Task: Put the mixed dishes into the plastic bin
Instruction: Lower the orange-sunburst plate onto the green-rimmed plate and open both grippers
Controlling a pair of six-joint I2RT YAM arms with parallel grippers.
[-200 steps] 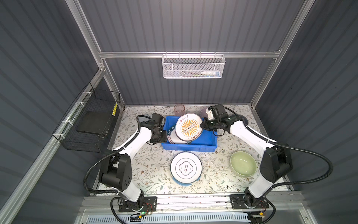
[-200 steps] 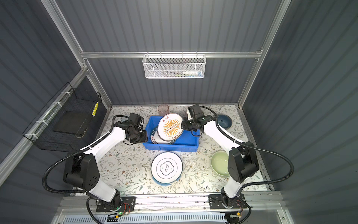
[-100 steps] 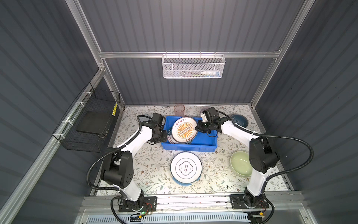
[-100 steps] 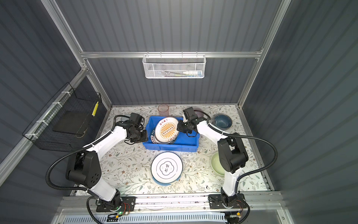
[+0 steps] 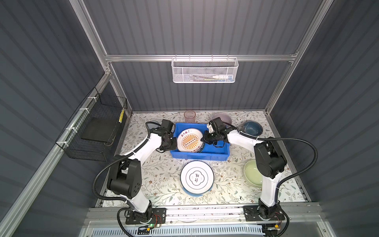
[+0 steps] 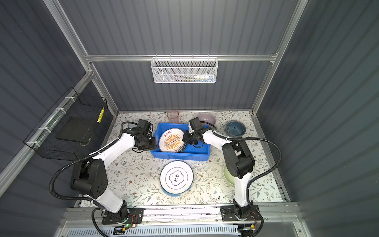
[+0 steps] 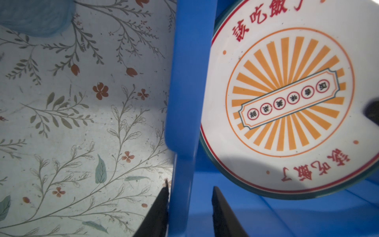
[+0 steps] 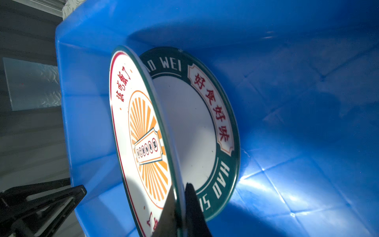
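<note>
The blue plastic bin (image 5: 205, 156) (image 6: 180, 156) stands mid-table. My right gripper (image 5: 205, 139) (image 8: 179, 192) is shut on the rim of the orange sunburst plate (image 5: 189, 140) (image 8: 143, 133). It holds the plate tilted inside the bin, above the green-lettered plate (image 8: 205, 98) lying on the bin floor. My left gripper (image 5: 174, 143) (image 7: 190, 183) straddles the bin's left wall (image 7: 190, 82), outer finger against the lip, inner finger apart from it. The black-emblem plate (image 5: 196, 177), pale green bowl (image 5: 251, 174), dark blue bowl (image 5: 251, 128), lilac bowl (image 5: 224, 118) and pink tumbler (image 5: 189, 116) sit on the table.
A blue-striped plate (image 5: 190, 194) lies under the emblem plate. A translucent blue tumbler (image 7: 34, 18) stands left of the bin. A white mesh basket (image 5: 204, 70) hangs on the back wall and a black wire basket (image 5: 98, 127) on the left wall.
The right gripper carried the sunburst plate leftward and down into the bin, laying it flatter over the green-lettered plate. The left arm stayed at the bin's left wall, its jaws narrowing slightly.
</note>
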